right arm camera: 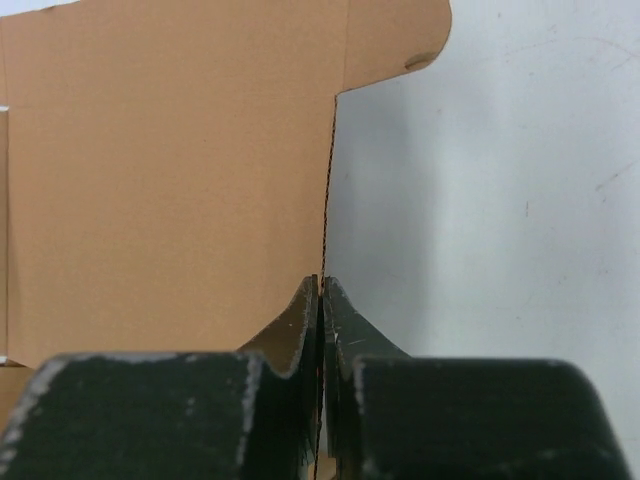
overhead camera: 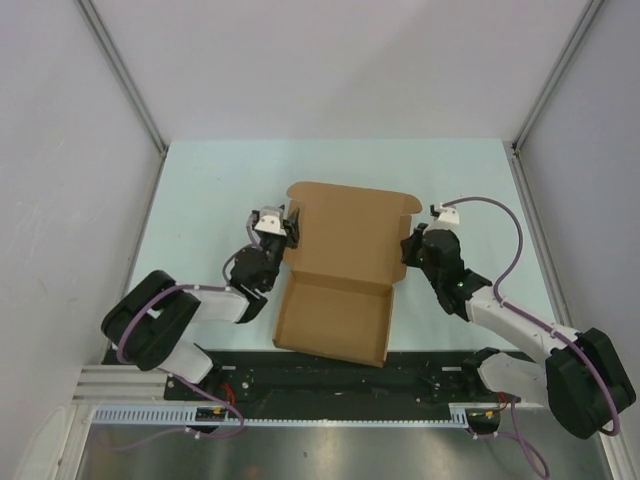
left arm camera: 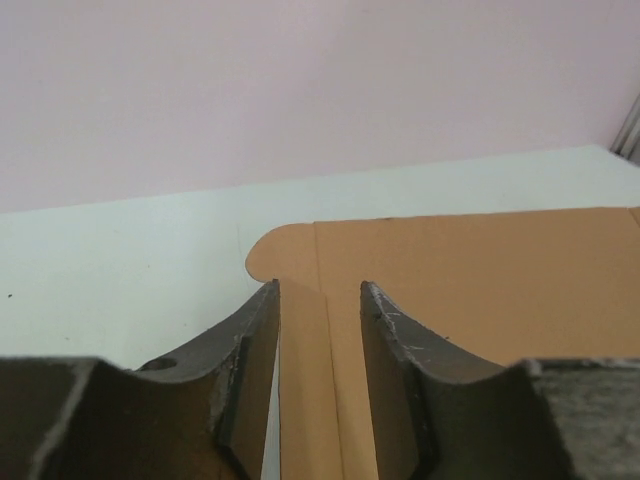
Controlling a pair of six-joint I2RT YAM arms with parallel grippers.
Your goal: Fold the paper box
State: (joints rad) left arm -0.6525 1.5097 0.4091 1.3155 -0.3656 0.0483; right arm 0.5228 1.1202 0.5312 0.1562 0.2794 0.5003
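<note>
The brown paper box (overhead camera: 340,300) lies mid-table, with its tray walls raised at the near end and its lid panel raised off the table at the far side. My left gripper (overhead camera: 291,228) is at the lid's left edge. In the left wrist view the gripper (left arm camera: 318,300) is open, and the lid's narrow side flap (left arm camera: 305,380) runs between its fingers, close to the left one. My right gripper (overhead camera: 408,246) is at the lid's right edge. In the right wrist view the gripper (right arm camera: 321,285) is shut on the thin edge of the box's side flap (right arm camera: 326,190), seen edge-on.
The pale green table (overhead camera: 200,190) is enclosed by white walls on the left, back and right. A black rail with cable tracks (overhead camera: 330,375) runs along the near edge by the arm bases.
</note>
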